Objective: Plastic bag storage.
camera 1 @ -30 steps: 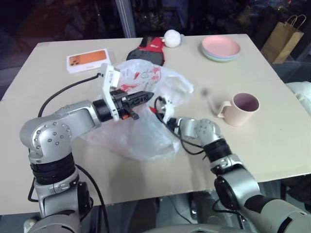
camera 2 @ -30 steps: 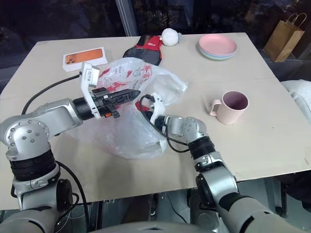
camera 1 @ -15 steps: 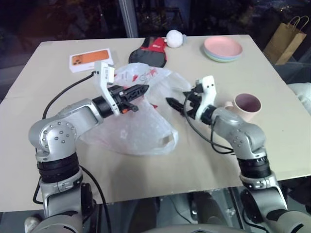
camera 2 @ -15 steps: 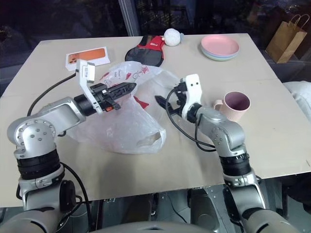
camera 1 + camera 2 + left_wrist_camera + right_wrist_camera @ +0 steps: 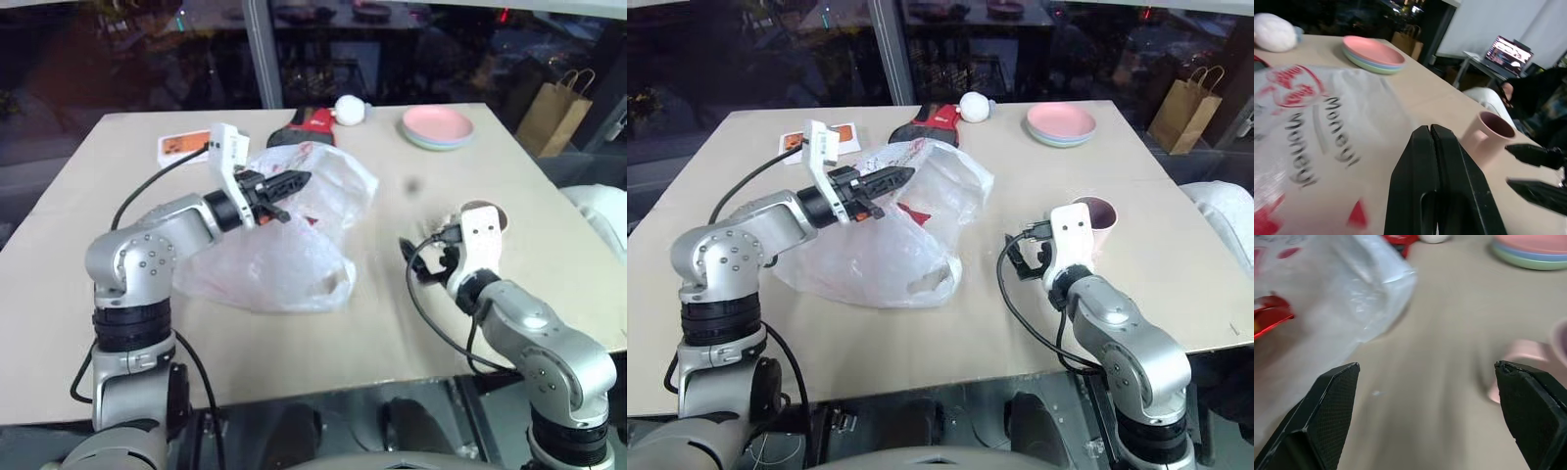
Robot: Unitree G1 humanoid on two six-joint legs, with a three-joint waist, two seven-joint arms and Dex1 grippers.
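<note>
Bag (image 5: 284, 264) lies under closed left fingers (image 5: 294, 181), apart from right fingers (image 5: 1334, 396).

Overhead light falls evenly on the tan table (image 5: 372, 284); dark windows behind it catch small reflections. Soft shadows sit under the plastic bag (image 5: 284, 264). The right wrist view smears with motion blur around the pink mug (image 5: 1542, 367).

head pair: high, looking forward and down over the table (image 5: 549, 245); both eyes share the whole tabletop.
left wrist: low, close over the plastic bag (image 5: 1312, 147), facing the mug (image 5: 1488, 137) and plates (image 5: 1374, 54).
right wrist: near tabletop, facing bag edge; shares mug and plates with left wrist.
</note>
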